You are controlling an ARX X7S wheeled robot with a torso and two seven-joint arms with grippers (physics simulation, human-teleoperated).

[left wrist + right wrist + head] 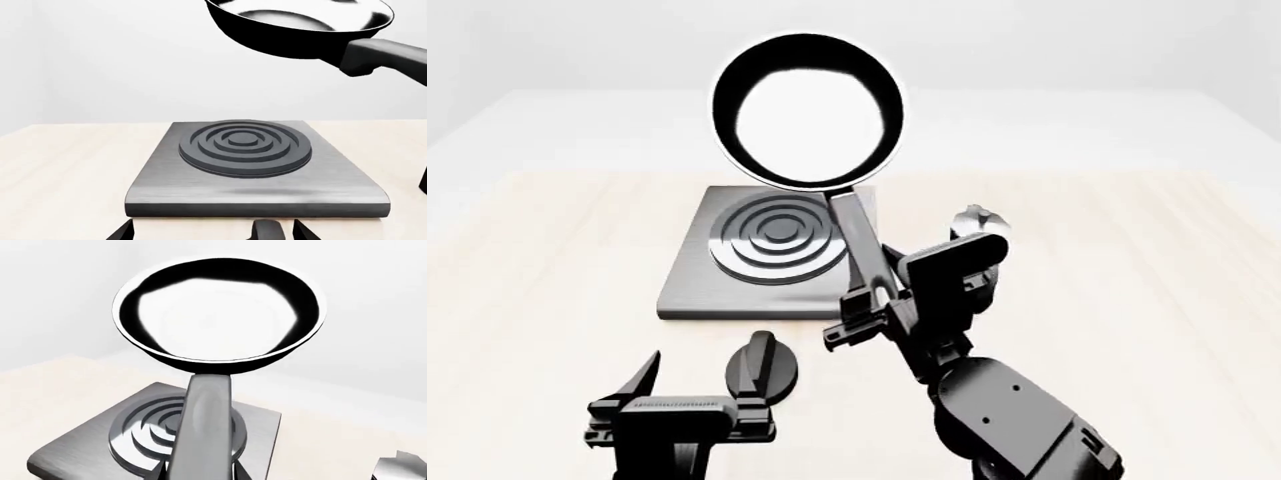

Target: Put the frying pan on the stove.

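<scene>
Left gripper sits low at the near bench edge, fingers spread open, holding nothing. A small black round knob lies on the bench just beside it, between the gripper and the stove's near edge.

Stove: flat grey slab with dark ring burner, resting flat on the light wooden bench. In the left wrist view the stove fills the middle ground, burner bare, nothing on it.

Frying pan is in the air, above and slightly beyond the stove, not touching it. It is tilted, its glossy inside facing the head camera. Left wrist view shows the pan well clear above the burner. Its long handle runs down and back toward the right arm.

Right gripper is clamped on the lower part of the handle, fingers closed around it. Right wrist view looks along the handle up to the pan bowl, stove below.
</scene>
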